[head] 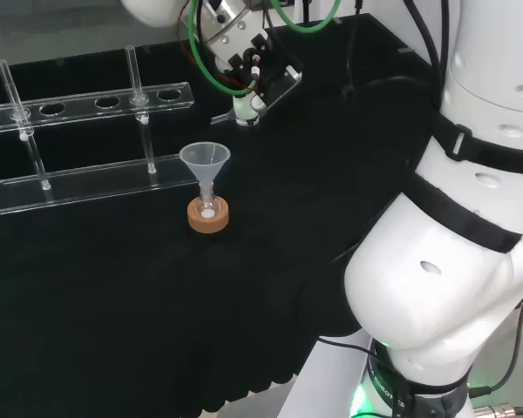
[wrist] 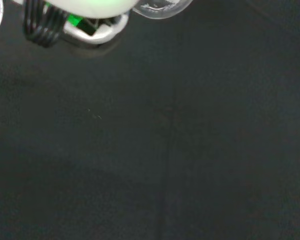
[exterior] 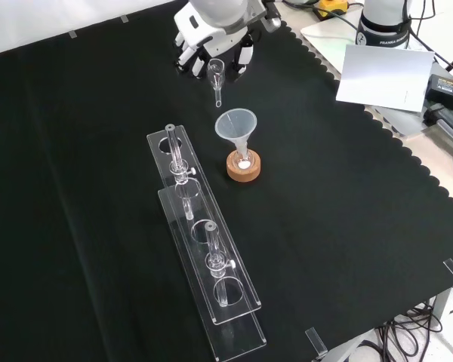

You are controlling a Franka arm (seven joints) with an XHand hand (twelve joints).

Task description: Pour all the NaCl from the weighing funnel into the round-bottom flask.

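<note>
Front view: black cloth covers the worktop [exterior: 75,188]; its scalloped hem runs along the right edge. Beyond the right edge lie a tilted white sheet [exterior: 383,74], some cables and a dark device. The name FRANKA EMIKA is legible on the robot base.

Toward the far edge of the worktop, the robot hand [exterior: 211,34] comes in from the top, its fingers curled round the upper part of a clear weighing funnel [exterior: 216,75]. The funnel hangs upright, narrow stem pointing down, clear of the cloth. What it holds cannot be made out.

Just nearer than it, well inside the worktop, a cork ring [exterior: 244,167] carries a small round-bottom flask [exterior: 244,160]; a clear plastic funnel [exterior: 235,126] sits in the flask's neck. A patch of white shows at the flask's bottom.

One long clear two-tier rack stands from the middle toward the near edge, with a few glass tubes standing in it.

Head view: cork ring [head: 208,217] and funnel [head: 205,158] stand mid-cloth, rack [head: 87,139] to their left, robot hand [head: 244,61] above at the far edge.
</note>
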